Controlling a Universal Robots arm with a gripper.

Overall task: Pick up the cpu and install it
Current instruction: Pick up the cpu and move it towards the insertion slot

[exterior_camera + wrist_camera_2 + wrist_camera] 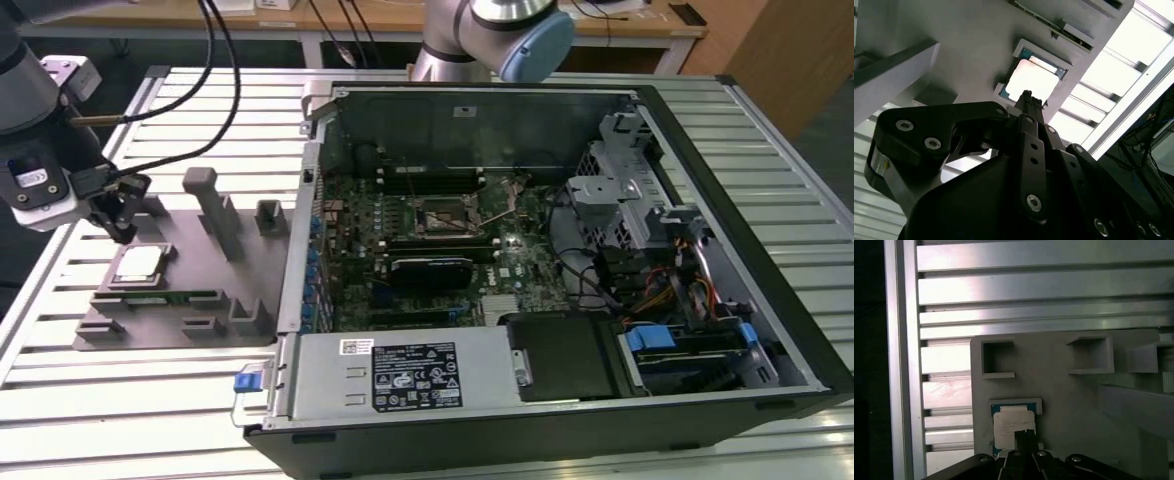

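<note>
The cpu (139, 265) is a small silvery square with a thin green border, lying flat in a pocket of the grey fixture tray (160, 330) at the exterior view's left. My gripper (120, 228) hangs just above its far edge, fingers pressed together with nothing between them. In both wrist views the dark fingertips meet in a point over the cpu (1029, 80) (1009, 420), apart from it. The black-framed socket (441, 215) sits in the middle of the motherboard inside the open computer case.
The open computer case (747, 250) fills the exterior view's right, with a power supply (400, 375) at its near side. Upright grey posts (207, 205) rise from the tray beside the gripper. Everything rests on a slatted aluminium table (147, 410). Cables (200, 80) trail from the arm.
</note>
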